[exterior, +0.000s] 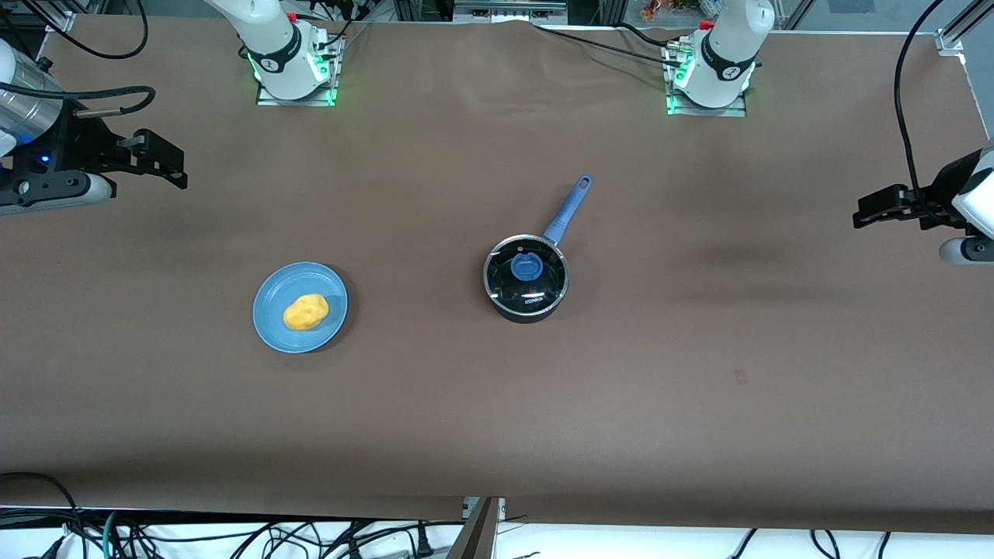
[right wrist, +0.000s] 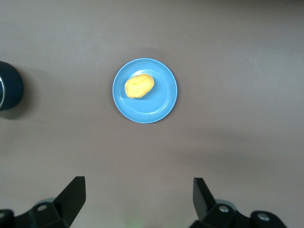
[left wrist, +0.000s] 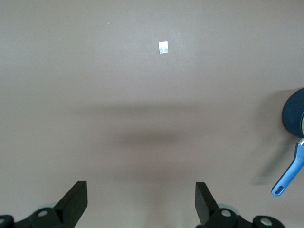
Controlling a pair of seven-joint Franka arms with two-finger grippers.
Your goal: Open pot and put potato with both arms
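Left gripper and right gripper, both spread open, empty, wait above opposite bench ends. Lidded pot mid-bench; potato on blue plate.

The glass lid of the pot, near the middle of the tabletop, carries small white lettering. It seems to read "KONKA". No other text is legible.

A robotics lab — aluminium framing at the frame's upper right, loose cables along the bottom edge, green-lit arm bases bolted to a brown-covered table.
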